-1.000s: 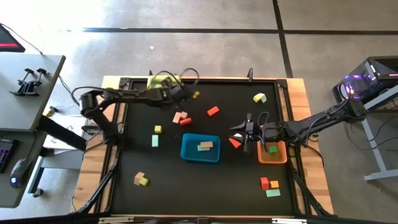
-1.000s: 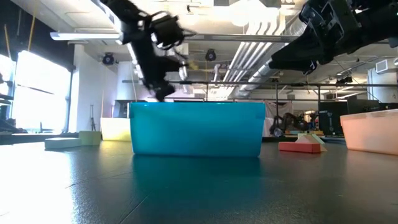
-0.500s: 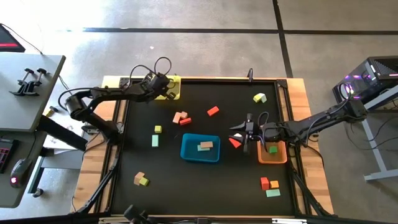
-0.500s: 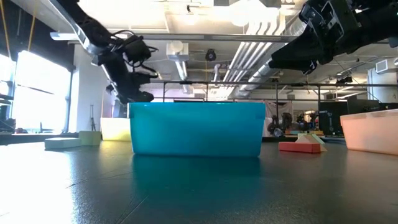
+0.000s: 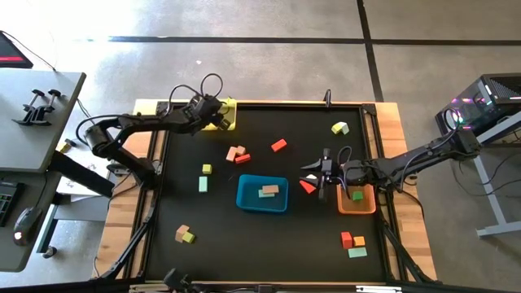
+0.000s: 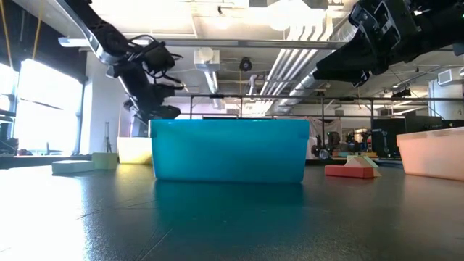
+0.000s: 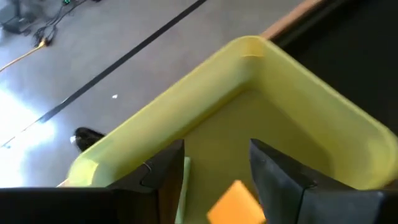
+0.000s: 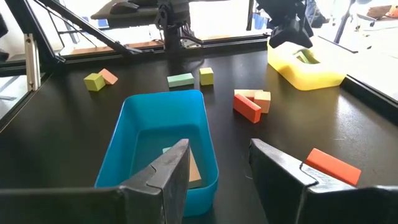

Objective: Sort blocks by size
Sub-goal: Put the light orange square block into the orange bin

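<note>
Block: small orange cube (image 7: 235, 202) | left fingers (image 7: 214, 180) apart over yellow tray (image 7: 292, 81) | right fingers (image 8: 214, 171) parted, empty

Left arm reaches from the table's left edge toward the far left corner, elbow bent, forearm running rightward along the far edge; left gripper (image 5: 213, 114) sits low at that corner, dark fingers (image 7: 163, 175) parted with a clear gap between them. Right arm enters from the right side, stretched leftward over the table's right half; right gripper (image 5: 323, 172) hangs above the surface, fingers (image 8: 169, 171) apart, nothing between them.
</note>
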`<state>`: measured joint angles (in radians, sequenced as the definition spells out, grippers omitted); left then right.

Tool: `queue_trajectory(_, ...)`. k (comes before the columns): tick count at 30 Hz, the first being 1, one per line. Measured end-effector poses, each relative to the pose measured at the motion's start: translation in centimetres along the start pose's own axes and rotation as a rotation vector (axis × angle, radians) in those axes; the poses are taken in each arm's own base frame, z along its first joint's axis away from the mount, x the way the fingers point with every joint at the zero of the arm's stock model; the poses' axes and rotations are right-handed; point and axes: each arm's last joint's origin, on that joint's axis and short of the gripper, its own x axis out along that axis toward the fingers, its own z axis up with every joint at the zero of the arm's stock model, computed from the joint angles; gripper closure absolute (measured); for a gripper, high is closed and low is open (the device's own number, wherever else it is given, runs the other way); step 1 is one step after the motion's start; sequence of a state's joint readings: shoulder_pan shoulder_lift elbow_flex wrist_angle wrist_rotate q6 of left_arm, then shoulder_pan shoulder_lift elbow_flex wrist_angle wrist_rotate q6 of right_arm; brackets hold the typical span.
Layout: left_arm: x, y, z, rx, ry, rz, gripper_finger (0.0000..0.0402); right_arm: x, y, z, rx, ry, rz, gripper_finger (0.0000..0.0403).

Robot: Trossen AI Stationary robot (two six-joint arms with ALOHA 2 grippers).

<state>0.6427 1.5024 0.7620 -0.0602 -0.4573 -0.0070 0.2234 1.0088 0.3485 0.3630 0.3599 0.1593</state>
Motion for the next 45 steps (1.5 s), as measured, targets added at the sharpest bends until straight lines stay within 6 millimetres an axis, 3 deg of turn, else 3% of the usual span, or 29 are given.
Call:
queue_trajectory(5, -1.6, -1.4, 0.4, 0.030, -0.048, -0.052, 0.0239, 0.0, 0.0, 0.0, 0.001, 0.000, -0.001, 0.0240)
queue_trajectory(17, -9.1, -4.7, 1.7, 0.053, -0.280, -0.230, 0.0245, 0.0, 0.0, 0.0, -0.001, -0.001, -0.008, 0.0240)
queue_trajectory(23, -11.6, -6.0, 1.4, 0.109, -0.354, -0.227, 0.0245, 0.0, 0.0, -0.1, -0.006, 0.012, -0.010, 0.0240)
queue_trajectory(27, -11.7, -6.7, 0.7, 0.143, -0.444, -0.230, 0.0245, 0.0, -0.1, -0.3, -0.010, 0.025, -0.012, 0.0240)
queue_trajectory(38, -9.5, -6.7, -4.4, 0.007, -0.607, -0.400, 0.0245, 0.0, -0.1, -0.3, -0.012, 0.026, -0.012, 0.0240)
queue_trajectory(45, -9.3, -6.7, -5.1, -0.016, -0.597, -0.424, 0.0245, 0.0, -0.1, -0.2, -0.008, 0.021, -0.012, 0.0240)
